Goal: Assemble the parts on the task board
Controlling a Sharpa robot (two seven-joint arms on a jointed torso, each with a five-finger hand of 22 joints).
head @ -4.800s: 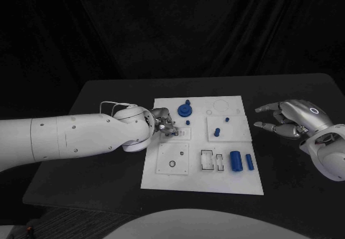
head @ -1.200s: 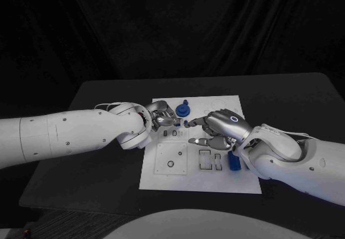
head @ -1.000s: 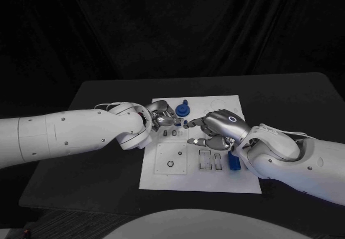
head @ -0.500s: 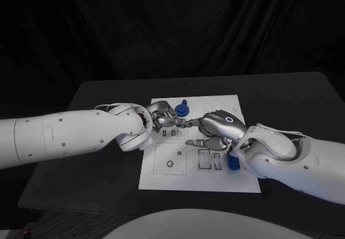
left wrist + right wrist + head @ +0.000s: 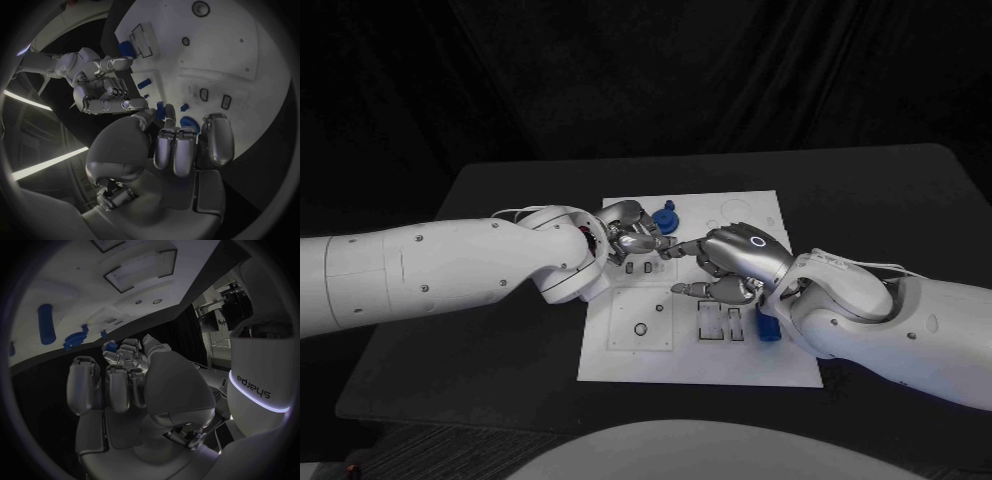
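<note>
On the black surface lies the white task board. Near its front right, a blue cylinder lies beside the right arm. Over the board's middle the right hand and left hand meet fingertip to fingertip; whether either holds a part, I cannot tell. Beyond them a blue gear stands on the board.

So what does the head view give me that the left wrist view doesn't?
Head view adds the whole board on the table, with the left arm and right arm reaching in. Left wrist view adds a small peg standing on the board beside the right hand. Both share the left hand almost meeting the right hand over the board, near a blue part.
</note>
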